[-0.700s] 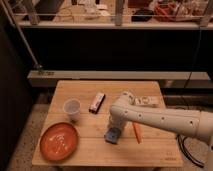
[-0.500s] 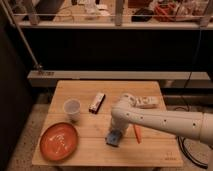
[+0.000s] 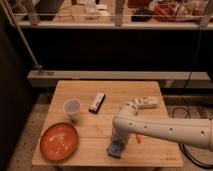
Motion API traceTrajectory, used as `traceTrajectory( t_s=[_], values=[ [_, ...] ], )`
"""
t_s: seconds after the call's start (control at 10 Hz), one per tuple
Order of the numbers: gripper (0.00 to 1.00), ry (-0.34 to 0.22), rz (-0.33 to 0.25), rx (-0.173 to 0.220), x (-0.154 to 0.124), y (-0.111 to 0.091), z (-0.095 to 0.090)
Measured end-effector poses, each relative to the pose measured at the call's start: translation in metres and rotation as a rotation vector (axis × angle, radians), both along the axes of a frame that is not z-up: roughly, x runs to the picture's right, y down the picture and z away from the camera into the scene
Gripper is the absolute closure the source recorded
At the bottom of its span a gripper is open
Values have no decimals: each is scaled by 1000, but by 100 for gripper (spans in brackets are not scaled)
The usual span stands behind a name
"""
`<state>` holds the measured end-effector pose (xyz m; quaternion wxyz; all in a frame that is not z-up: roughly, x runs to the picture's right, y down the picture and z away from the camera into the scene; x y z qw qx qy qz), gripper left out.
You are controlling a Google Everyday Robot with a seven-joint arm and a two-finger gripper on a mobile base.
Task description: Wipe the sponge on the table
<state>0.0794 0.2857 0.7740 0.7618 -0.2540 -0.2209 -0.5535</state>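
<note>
The blue-grey sponge (image 3: 116, 148) lies on the light-wood table (image 3: 85, 135), near its front edge, a little right of centre. My gripper (image 3: 119, 141) comes down on it from above at the end of the white arm, which reaches in from the right. The arm's wrist hides the sponge's far side and the fingers.
A white cup (image 3: 72, 109) stands at the left, with an orange plate (image 3: 59, 141) in front of it. A black-and-white bar (image 3: 97, 102) lies mid-table. A white object (image 3: 146, 102) sits at the right back, and an orange stick (image 3: 137, 138) shows just under the arm.
The gripper and the sponge have slid a little toward the table's front edge.
</note>
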Motion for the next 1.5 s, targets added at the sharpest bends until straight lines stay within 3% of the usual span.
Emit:
traceTrajectory(
  t_s=[0.3,0.7,1.2,1.4,1.5],
  values=[
    [68,-64,-24,15,-43,-4,0],
    [68,-113,-61,44,-80,-35,44],
    [68,-107,-67,48,-79,-42,48],
    [68,-78,-54,67,-64,-59,61],
    [68,-55,-44,86,-49,-78,71]
  ],
)
